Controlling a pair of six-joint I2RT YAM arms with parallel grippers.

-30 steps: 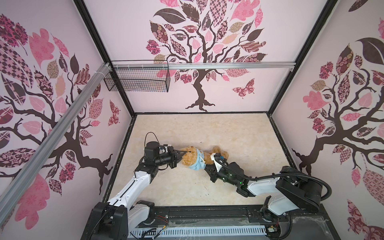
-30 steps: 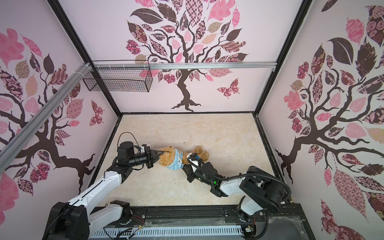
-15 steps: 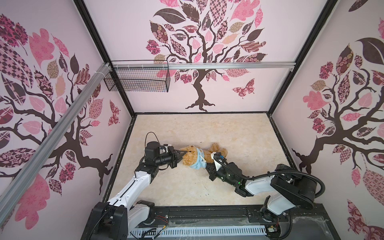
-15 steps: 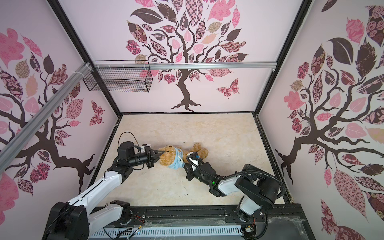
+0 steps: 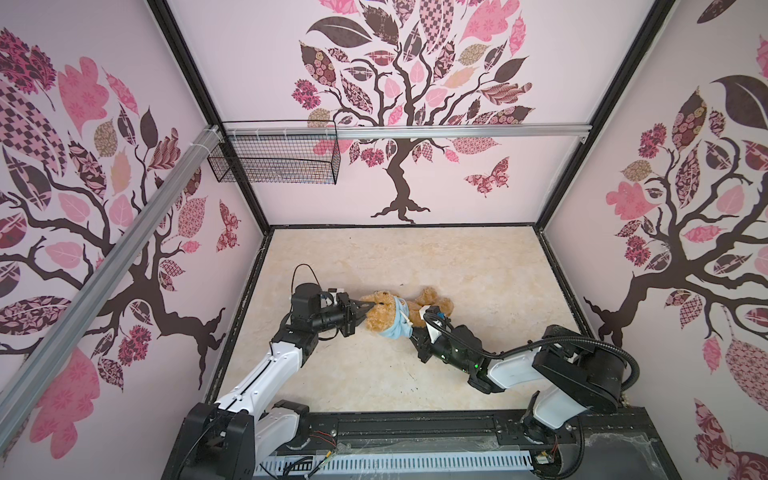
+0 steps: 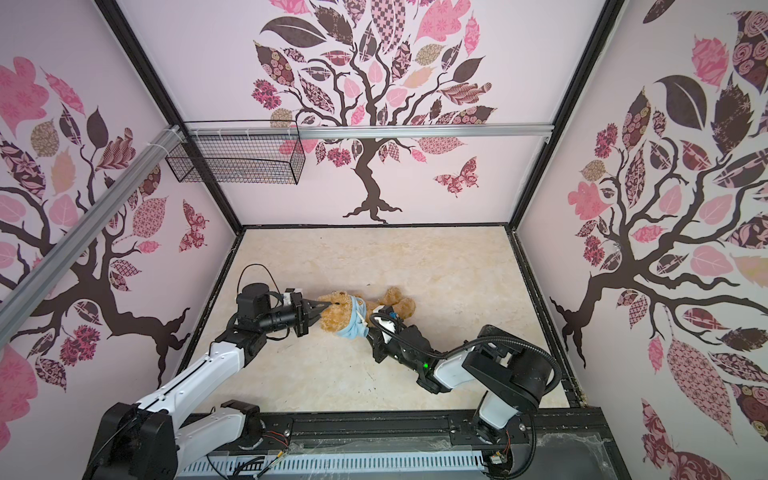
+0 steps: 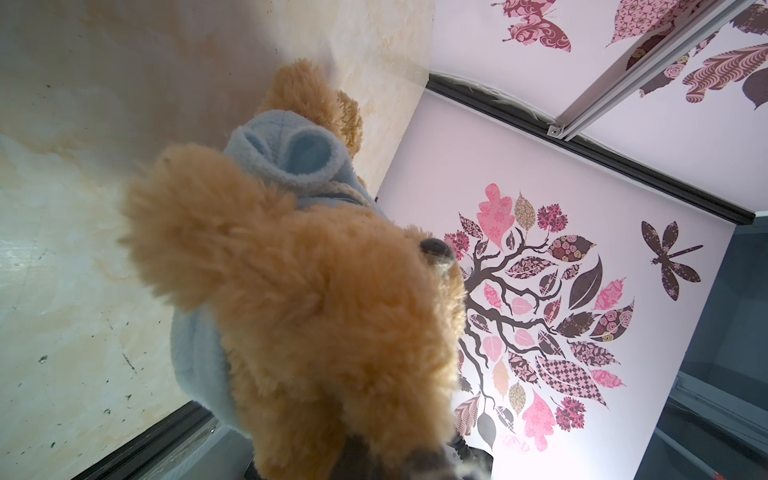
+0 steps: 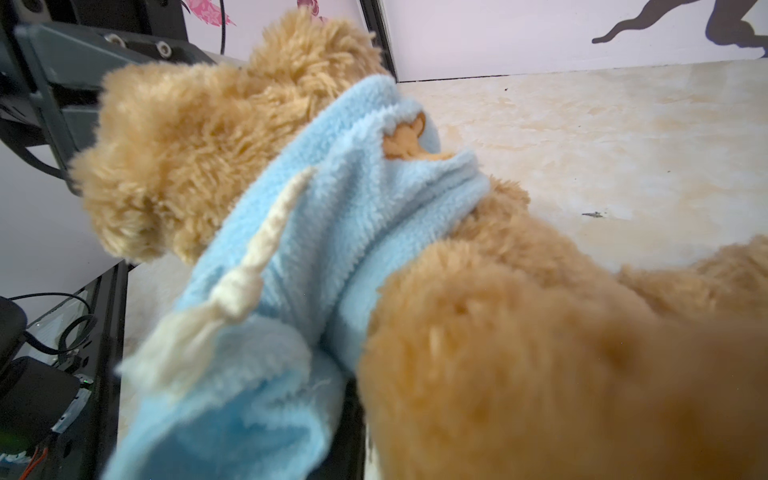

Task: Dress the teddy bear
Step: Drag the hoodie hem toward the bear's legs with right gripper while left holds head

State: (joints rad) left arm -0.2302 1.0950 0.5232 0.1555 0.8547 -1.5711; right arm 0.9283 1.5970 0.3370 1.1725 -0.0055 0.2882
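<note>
the room straight ahead of the left gripper (image 5: 367, 310) is filled by the teddy bear (image 5: 384, 318), whose head is clamped between the jaws. ahead of the right gripper (image 5: 416, 336) the way is blocked by the bear's body and the bunched light-blue shirt (image 5: 398, 328). bare floor (image 5: 478, 266) is left open beyond the bear, behind both sets of jaws and between the 2 arms. a wire basket (image 5: 272, 160) is hung high above, well clear of both.
</note>
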